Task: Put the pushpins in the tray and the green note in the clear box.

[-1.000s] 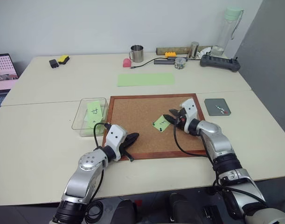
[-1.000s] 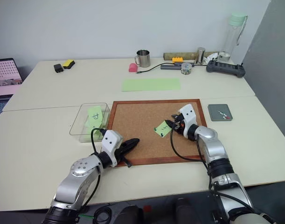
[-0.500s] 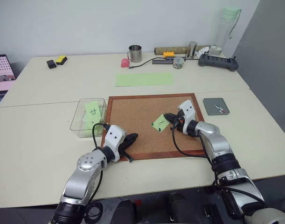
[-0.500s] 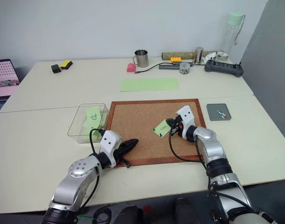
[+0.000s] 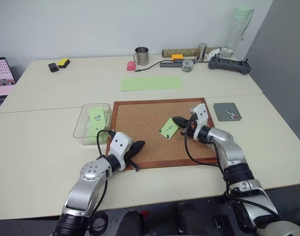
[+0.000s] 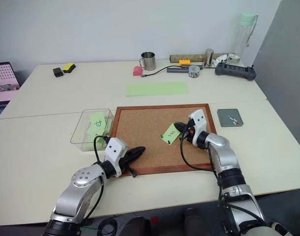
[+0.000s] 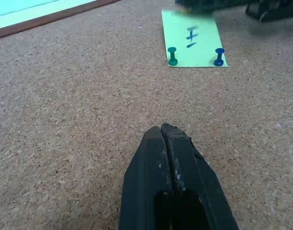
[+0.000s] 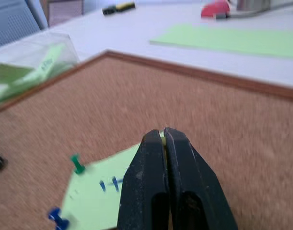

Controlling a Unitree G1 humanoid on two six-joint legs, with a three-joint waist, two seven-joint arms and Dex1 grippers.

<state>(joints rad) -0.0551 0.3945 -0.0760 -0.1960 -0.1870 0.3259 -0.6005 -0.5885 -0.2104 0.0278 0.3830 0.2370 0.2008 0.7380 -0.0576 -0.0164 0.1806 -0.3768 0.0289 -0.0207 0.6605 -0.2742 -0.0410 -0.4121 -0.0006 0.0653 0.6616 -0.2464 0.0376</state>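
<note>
The green note (image 5: 169, 128) lay on the corkboard (image 5: 140, 123), and just beside it was my right claw (image 5: 177, 120), whose fingers were pressed together. A green pushpin (image 7: 172, 56) and a blue pushpin (image 7: 219, 56) stood in the note's far corners. My left claw (image 5: 138, 145) rested closed and empty over the corkboard's near left corner. The clear box (image 5: 86, 123) sat beside the board's left edge, the tray (image 5: 223, 109) off to its right on the bench (image 5: 41, 147).

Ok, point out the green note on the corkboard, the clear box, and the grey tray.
green note (image 5: 169, 129), left eye view, middle of the paper.
clear box (image 5: 81, 123), left eye view, its left wall.
grey tray (image 5: 222, 111), left eye view, bare floor near its left rim.
</note>
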